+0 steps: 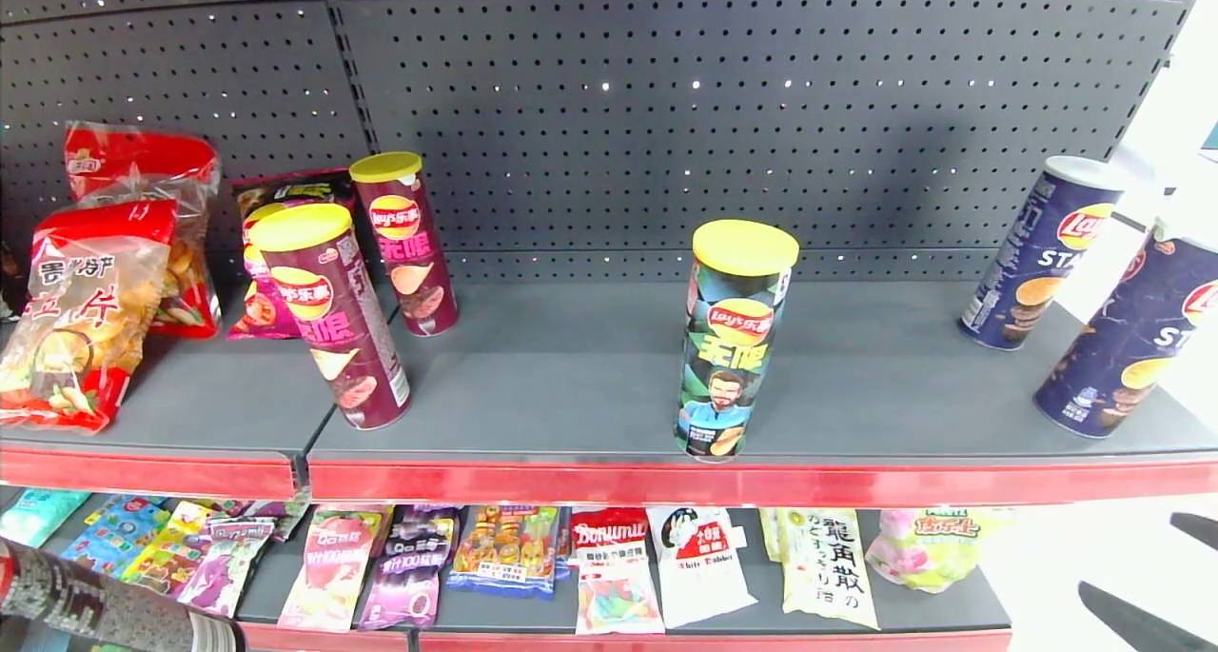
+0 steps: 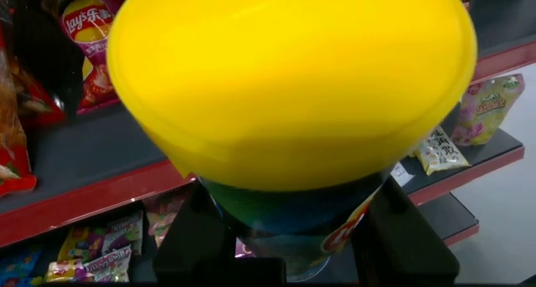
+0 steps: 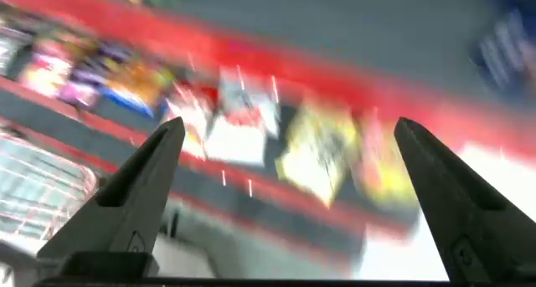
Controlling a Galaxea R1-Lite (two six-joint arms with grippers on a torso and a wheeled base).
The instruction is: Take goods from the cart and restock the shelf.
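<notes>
Left gripper [image 2: 295, 241] clasps the yellow-lidded chip can [image 2: 293, 78] between its fingers.

A chip can [image 2: 293, 86] with a yellow lid is held before the shelf [image 1: 571, 376]. A green can [image 1: 733, 338] stands upright at the shelf's near edge.

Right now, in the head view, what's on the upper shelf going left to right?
Red bags → front maroon can → rear maroon can → green can → blue can → second blue can at the edge. The purple bag overlaps the maroon cans, so I left it out.
</notes>
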